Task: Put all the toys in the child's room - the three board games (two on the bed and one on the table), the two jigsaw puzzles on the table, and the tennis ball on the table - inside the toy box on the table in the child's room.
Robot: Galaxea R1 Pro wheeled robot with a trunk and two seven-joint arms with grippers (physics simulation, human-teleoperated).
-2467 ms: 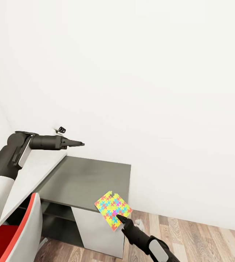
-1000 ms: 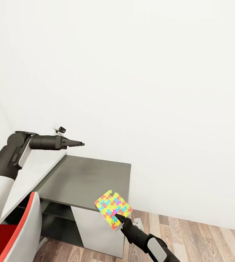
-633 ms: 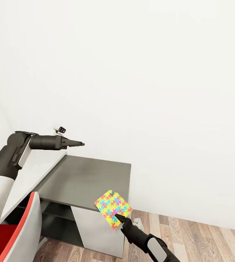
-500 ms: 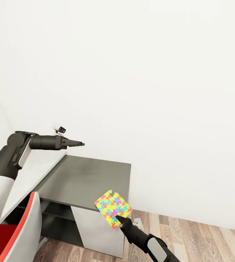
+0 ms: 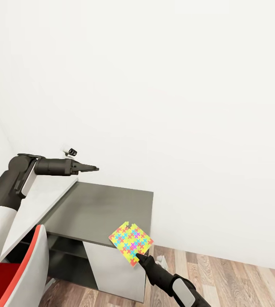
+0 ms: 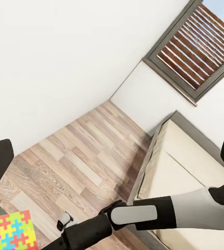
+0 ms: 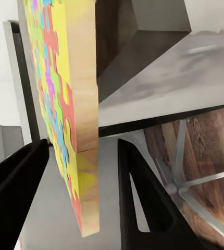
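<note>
The right gripper (image 5: 138,256) held a jigsaw puzzle (image 5: 131,242) by its lower corner, its fingers (image 7: 143,198) clamped on either face, in the air just off the front corner of the dark grey bench (image 5: 103,211), while the left gripper (image 5: 95,169) hovered above the bench, its fingers wide apart.

The puzzle (image 5: 130,242) has a matt printed face in bright colours; in the right wrist view its side (image 7: 84,94) looks like pale bare wood. The right gripper (image 5: 139,257) holding it by one corner is black, smooth and slightly shiny, like plastic. The side desk top (image 5: 99,211) is dark grey and matt, its front panel (image 5: 111,268) smooth white. The floor (image 5: 239,281) is wood planks with visible grain. The mattress (image 6: 179,172) looks like plain beige cloth.
</note>
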